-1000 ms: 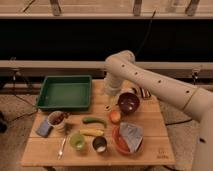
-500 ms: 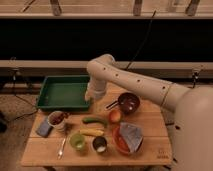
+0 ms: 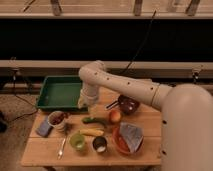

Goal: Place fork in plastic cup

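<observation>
Table (image 3: 45,152), wooden, carries everything. White arm (image 3: 125,85) comes in from the right side, bends over the far edge and drops its wrist toward the far-left part of the table. Green tray (image 3: 60,92) fills the far-left corner. Orange plate (image 3: 120,142) with a grey cloth sits at the near-right corner, and a dark bowl (image 3: 128,104) is toward the far-right edge. Pincer (image 3: 86,106) hangs just off the tray's near-right corner, above the table and well apart from the task things. Cannot tell if it is open or closed, but it carries no fork.

Banana (image 3: 91,132) lies mid-table toward the near edge. Plastic cup (image 3: 77,141), light green, stands upright at the near edge left of centre, with a dark cup (image 3: 100,144) just beside it on the right. Fork (image 3: 62,146), pale and slim, lies flat near the near-left corner, just left of the plastic cup, roughly perpendicular to the near edge.

Step in hand, by my read: approach, nothing grasped yet. Next move calls for bringing the pincer toward the near-left corner, over the fork's handle, then coming down low for a flat pickup without knocking the plastic cup alongside.
</observation>
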Tool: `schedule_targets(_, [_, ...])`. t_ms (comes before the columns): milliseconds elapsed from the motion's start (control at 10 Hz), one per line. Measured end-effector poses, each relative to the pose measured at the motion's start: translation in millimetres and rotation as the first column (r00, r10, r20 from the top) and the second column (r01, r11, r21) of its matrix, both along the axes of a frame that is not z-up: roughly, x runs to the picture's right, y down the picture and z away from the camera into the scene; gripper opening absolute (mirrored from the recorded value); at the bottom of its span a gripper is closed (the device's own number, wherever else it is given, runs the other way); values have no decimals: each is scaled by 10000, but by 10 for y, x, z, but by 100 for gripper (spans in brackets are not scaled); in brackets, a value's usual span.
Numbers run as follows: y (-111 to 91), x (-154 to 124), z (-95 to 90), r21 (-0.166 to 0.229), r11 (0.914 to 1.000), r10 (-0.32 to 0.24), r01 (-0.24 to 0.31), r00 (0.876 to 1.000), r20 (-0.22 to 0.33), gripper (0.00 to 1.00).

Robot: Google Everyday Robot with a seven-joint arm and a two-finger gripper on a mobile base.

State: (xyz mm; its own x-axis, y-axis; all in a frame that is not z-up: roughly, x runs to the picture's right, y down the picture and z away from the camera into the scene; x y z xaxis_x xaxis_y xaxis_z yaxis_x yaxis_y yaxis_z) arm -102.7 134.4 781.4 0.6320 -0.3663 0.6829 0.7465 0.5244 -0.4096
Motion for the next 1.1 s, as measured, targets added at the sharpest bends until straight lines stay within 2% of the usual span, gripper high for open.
schedule_targets(200, [76,-101,0,-166,9998,-143,148,9995,277,65])
schedule_targets(700, [212,-491,-56,-201,9986,-478,497,9951,869,65])
schedule_targets(1100, [218,-478,-53,-220,9986,-455,475,9954,842,65])
